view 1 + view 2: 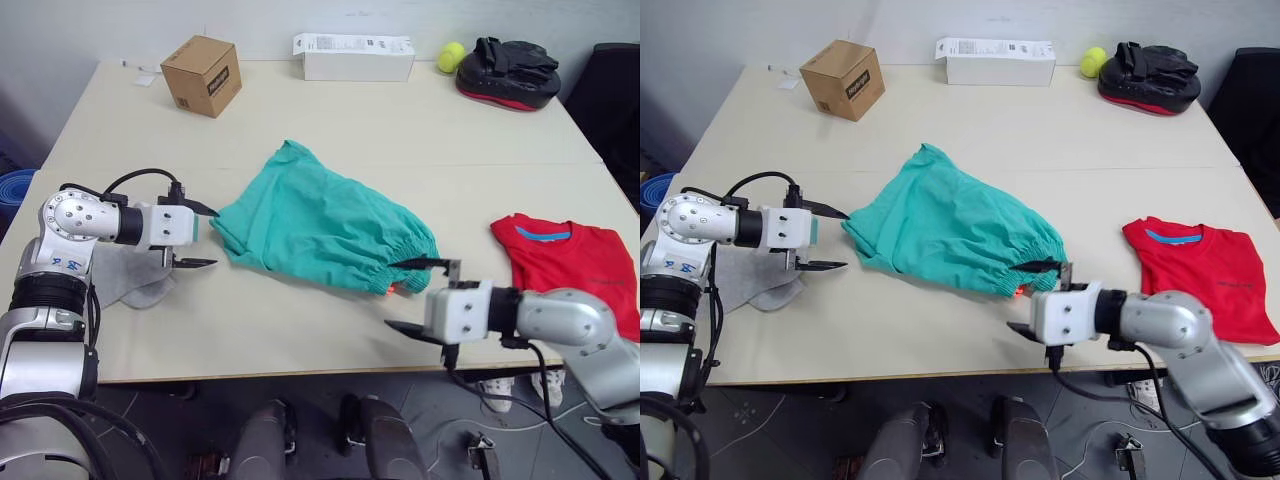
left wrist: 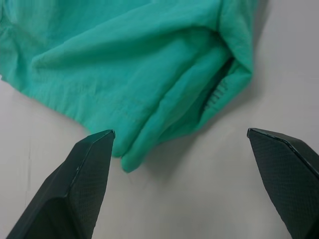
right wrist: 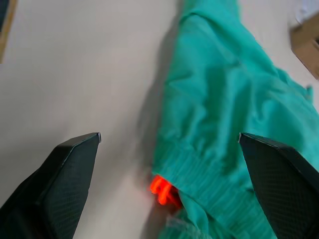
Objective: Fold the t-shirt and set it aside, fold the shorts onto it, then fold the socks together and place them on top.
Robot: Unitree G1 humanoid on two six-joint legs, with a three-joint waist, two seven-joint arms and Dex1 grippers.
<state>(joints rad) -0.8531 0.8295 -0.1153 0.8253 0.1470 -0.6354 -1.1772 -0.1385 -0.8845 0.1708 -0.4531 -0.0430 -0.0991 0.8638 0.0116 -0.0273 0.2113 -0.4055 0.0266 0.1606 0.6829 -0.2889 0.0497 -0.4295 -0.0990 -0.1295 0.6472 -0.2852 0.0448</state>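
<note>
Shorts [image 1: 320, 225]: crumpled mid-worktop, waistband toward the right tool, orange drawstring [image 3: 163, 189] poking out at the near edge.
Left tool [image 1: 195, 236]: spread wide, empty, just beside the shorts' left hem.
Right tool [image 1: 425, 297]: spread wide, empty, at the waistband.
T-shirt [image 1: 572, 262]: flat at the worktop's right edge, collar away from the robot.
Socks [image 1: 135, 280]: grey, under the left arm.
Wrist views: left shows the hem's folded layers; right shows the drawstring loop.
Worktop [image 1: 400, 120]: pale beige; far edge carries a cardboard box [image 1: 202, 75], white carton [image 1: 354, 57], yellow ball [image 1: 451, 56], black-and-red pad [image 1: 508, 73].
</note>
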